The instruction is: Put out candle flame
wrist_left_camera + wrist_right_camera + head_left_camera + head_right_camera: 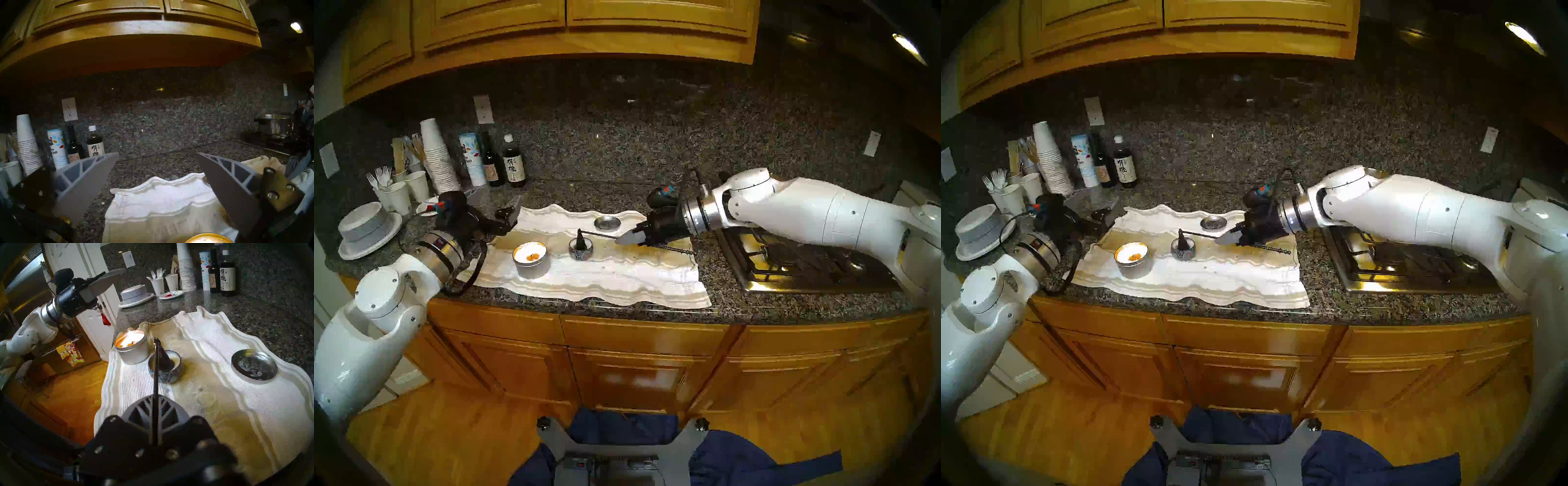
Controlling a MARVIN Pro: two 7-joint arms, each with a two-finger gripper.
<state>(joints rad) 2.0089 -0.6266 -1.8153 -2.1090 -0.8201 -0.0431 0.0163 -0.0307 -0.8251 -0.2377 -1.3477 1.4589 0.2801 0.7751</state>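
A large silver tin candle (530, 256) burns on a white towel (602, 281); its flame shows in the right wrist view (130, 333). To its right stands a small patterned tin candle (581, 251). My right gripper (624, 238) is shut on the long twisted handle of a black candle snuffer (599, 235). The snuffer's cone (164, 358) sits down in the small tin (165, 373), over its wax. My left gripper (514, 212) is open and empty, raised over the towel's left back corner, behind the large candle (209, 238).
A round metal lid (607, 223) lies on the towel behind the snuffer. A gas stove (789, 264) is at the right. Bottles (513, 163), stacked paper cups (438, 156) and stacked plates (368, 230) crowd the back left. The counter edge is just in front of the towel.
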